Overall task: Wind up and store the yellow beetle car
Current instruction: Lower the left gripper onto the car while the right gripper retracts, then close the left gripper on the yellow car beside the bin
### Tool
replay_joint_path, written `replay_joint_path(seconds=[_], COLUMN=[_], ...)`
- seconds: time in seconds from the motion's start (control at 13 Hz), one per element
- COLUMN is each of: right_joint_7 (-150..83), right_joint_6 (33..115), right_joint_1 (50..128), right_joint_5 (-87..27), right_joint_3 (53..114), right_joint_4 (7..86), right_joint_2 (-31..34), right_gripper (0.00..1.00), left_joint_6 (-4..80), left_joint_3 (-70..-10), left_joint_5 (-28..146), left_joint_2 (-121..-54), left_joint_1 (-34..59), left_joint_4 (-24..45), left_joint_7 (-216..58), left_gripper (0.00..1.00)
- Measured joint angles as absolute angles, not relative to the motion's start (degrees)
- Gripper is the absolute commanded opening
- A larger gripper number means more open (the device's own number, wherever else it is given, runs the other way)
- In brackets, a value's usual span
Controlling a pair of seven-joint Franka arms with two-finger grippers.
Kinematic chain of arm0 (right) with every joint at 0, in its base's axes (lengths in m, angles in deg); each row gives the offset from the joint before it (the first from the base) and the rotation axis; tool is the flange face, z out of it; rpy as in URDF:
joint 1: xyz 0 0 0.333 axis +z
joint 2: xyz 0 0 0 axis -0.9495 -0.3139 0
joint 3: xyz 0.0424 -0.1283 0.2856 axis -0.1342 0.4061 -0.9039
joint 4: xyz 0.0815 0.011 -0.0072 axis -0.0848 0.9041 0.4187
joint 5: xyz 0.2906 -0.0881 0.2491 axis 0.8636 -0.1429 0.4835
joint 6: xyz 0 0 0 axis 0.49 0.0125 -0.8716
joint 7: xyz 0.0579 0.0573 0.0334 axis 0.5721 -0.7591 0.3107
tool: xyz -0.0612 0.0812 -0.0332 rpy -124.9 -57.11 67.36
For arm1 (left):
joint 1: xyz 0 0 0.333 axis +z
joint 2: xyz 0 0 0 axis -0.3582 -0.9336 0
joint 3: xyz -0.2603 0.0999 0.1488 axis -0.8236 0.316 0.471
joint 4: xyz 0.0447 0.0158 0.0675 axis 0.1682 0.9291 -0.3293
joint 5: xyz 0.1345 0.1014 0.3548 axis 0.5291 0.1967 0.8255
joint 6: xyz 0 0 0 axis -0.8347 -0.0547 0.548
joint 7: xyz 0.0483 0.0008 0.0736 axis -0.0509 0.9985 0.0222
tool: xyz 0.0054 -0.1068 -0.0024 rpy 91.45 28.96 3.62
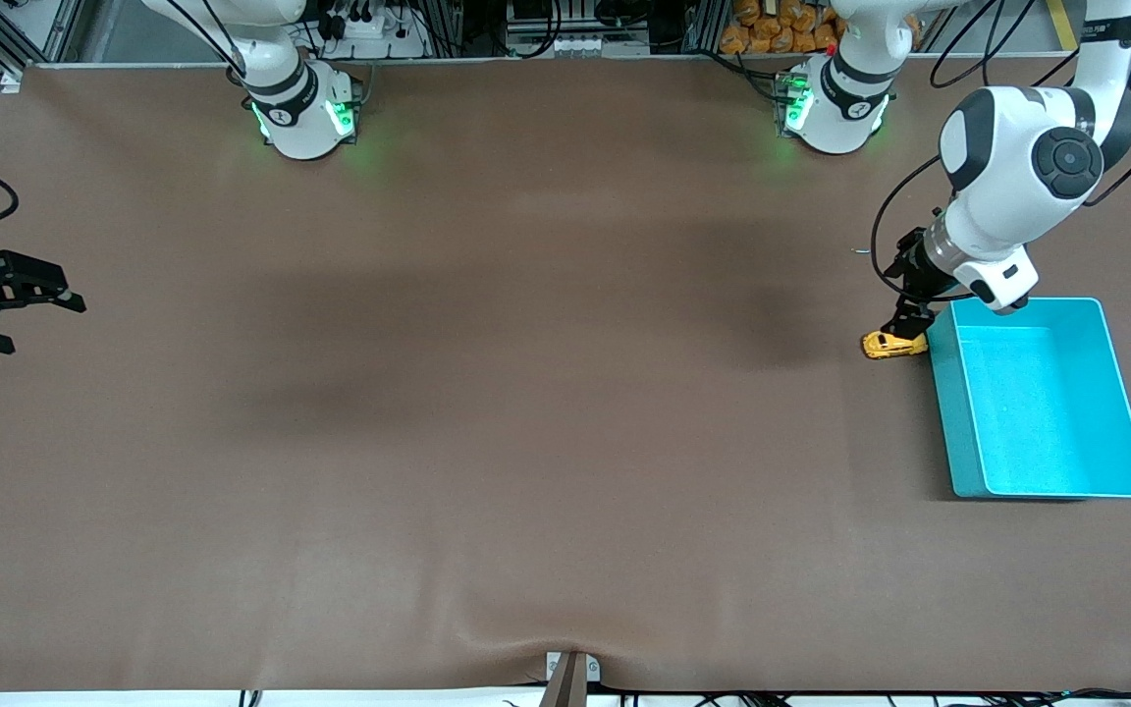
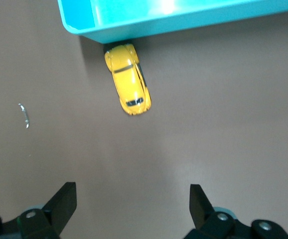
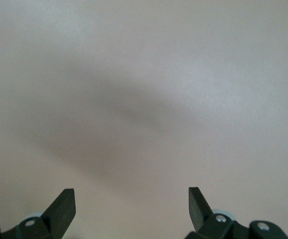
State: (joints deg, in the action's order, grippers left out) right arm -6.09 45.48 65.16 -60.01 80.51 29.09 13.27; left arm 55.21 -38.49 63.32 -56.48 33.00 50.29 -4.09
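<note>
Beside the turquoise bin (image 1: 1037, 393), the yellow beetle car (image 1: 891, 345) touched its wall; the left gripper (image 2: 133, 206), jaws wide, risked jamming a finger against it. The right gripper (image 1: 30, 295) waited, also wide.

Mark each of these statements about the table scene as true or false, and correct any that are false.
1. The yellow beetle car stands on the table beside the turquoise bin, up against its wall. True.
2. The car lies inside the bin. False: the bin holds nothing that shows; the car is outside it.
3. The left gripper is over the car with its fingers open. True.
4. The left gripper holds the car. False: the left wrist view shows the car on the table, apart from the fingers.
5. The right gripper is beside the bin. False: it waits, open, at the right arm's end of the table.
</note>
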Motion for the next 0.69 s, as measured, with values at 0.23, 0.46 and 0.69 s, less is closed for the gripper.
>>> replay_joint_path(seconds=[0.23, 0.46, 0.69], right_joint_7=[-15.2, -22.6, -28.5], right_joint_6=[43.6, 42.5, 42.1], right_joint_1=[66.5, 68.0, 70.3], right_joint_5=[-60.0, -60.4, -63.2], right_joint_3=[80.3, 80.3, 80.2], right_joint_4=[26.7, 26.5, 27.2], right_joint_2=[14.3, 17.3, 19.6], right_gripper=[1.0, 1.0, 1.0], left_joint_6=[60.7, 63.0, 67.1], left_joint_3=[-38.4, -38.6, -38.6], left_joint_5=[63.4, 65.0, 66.7], left_joint_2=[-57.3, -59.8, -63.2], left_joint_1=[36.9, 37.5, 37.7], left_joint_4=[53.9, 55.4, 55.6], left_joint_7=[-4.1, -4.2, -4.2], left_gripper=[1.0, 1.0, 1.0])
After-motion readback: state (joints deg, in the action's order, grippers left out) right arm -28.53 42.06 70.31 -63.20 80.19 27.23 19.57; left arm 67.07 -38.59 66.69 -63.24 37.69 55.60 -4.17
